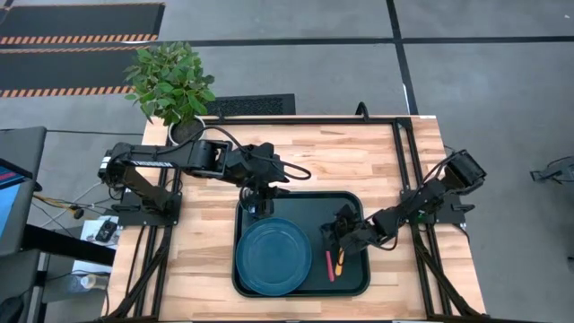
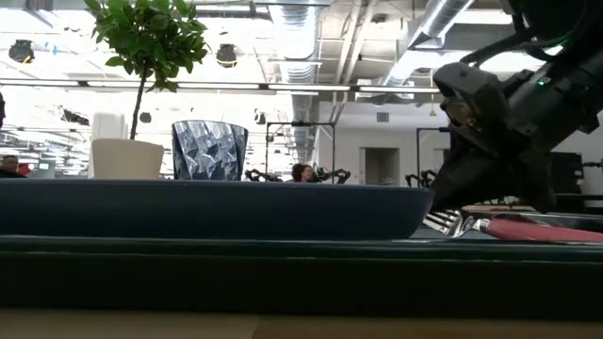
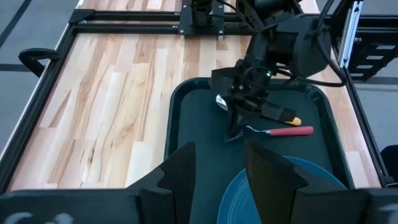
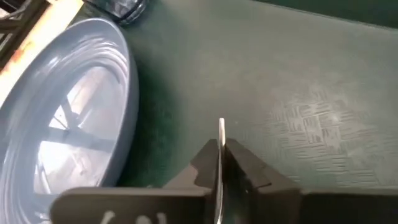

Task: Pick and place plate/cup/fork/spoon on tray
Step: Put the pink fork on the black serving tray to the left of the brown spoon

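The dark green tray (image 1: 352,208) lies mid-table. On it rest the blue plate (image 1: 273,256), the red-handled fork (image 3: 277,131) and, at its far left corner, the upright dark cup (image 2: 209,151). My left gripper (image 3: 217,168) hovers open above the cup's corner of the tray, touching nothing. My right gripper (image 3: 239,109) is shut on the orange-handled spoon (image 3: 286,116), low over the tray's right half, just beyond the fork. My right gripper pinches the spoon between its two fingers, about midway along it. The metal bowl (image 4: 221,134) sticks out edge-on past the fingertips and the orange handle end (image 3: 290,118) sticks out the other side. The fingers slant down toward the tray. Whether the spoon touches the tray, I cannot tell.
A potted plant in a white pot (image 1: 184,130) stands at the table's far left corner. Bare wood (image 3: 112,106) lies left of and beyond the tray. The tray's floor (image 4: 298,81) is bare between plate and fork.
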